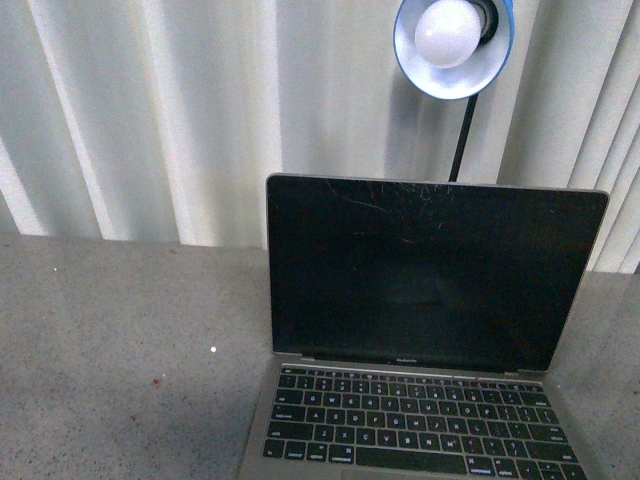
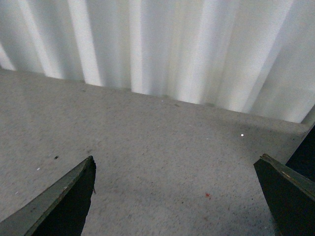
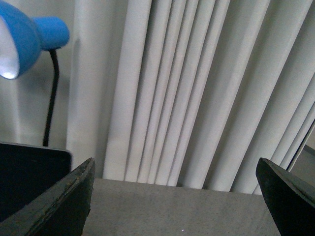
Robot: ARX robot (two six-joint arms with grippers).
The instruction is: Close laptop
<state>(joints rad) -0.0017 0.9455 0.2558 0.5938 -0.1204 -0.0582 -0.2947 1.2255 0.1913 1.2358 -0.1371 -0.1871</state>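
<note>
The laptop [image 1: 430,300] stands open on the grey table, right of centre in the front view. Its scratched dark screen is upright and faces me, with the black keys [image 1: 415,420] below it. Neither arm shows in the front view. My left gripper [image 2: 177,196] is open and empty over bare table, with a dark edge of the laptop [image 2: 305,157] just beyond one finger. My right gripper [image 3: 174,196] is open and empty, with the screen's corner [image 3: 29,172] beside one finger.
A blue desk lamp [image 1: 455,40] with a white bulb hangs on a black stem behind the laptop, and shows in the right wrist view [image 3: 24,39]. White pleated curtains [image 1: 150,110] close the back. Grey table [image 1: 120,340] stretches left of the laptop.
</note>
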